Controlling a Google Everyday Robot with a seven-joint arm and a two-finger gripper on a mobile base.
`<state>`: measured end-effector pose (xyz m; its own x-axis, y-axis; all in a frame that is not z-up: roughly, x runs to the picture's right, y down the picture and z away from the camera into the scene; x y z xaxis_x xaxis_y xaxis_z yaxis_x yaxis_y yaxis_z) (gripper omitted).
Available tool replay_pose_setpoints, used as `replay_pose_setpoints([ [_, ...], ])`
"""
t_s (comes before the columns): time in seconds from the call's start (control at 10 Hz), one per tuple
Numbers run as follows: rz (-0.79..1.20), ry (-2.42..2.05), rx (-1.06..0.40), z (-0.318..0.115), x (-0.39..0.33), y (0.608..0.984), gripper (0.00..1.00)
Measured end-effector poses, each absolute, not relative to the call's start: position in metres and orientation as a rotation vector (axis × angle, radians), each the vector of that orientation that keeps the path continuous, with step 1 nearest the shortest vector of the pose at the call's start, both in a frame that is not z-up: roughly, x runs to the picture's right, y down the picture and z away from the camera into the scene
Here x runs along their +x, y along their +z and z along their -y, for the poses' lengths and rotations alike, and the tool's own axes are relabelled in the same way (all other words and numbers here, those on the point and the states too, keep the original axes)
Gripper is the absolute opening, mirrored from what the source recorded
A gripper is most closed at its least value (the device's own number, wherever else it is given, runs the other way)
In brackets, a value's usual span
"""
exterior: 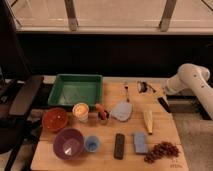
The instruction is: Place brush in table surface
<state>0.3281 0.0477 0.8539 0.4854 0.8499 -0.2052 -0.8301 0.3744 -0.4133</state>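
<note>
Camera view is showing the brush (149, 92) hanging over the far right edge of the table surface (155, 131), black handle running down and right off the edge. Gripper (161, 98) is sitting at the handle end, right of the tray and over the table's right edge, white arm (192, 82) coming in from the right. Jaws look to be pinching the handle, since the brush is floating with no other support; finger gap itself is not readable.

Handling judgement: brush is looking light, stiff, slim; head end is slightly heavier, so a grip at the far handle end is risking a droop or twist. Handle is probably smooth plastic, somewhat slippery. Not fragile, a short drop is fine.

Free wood is lying right of the tray, between the thin utensil (126, 91) and the pale yellow item (148, 121), beside the grey spatula-like piece (122, 111).
</note>
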Motion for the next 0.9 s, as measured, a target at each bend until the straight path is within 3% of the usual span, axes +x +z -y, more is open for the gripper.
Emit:
replay_pose_setpoints([
  [0.9, -0.1, 1.027, -0.567, -0.107, 0.326, 0.9, 0.02],
])
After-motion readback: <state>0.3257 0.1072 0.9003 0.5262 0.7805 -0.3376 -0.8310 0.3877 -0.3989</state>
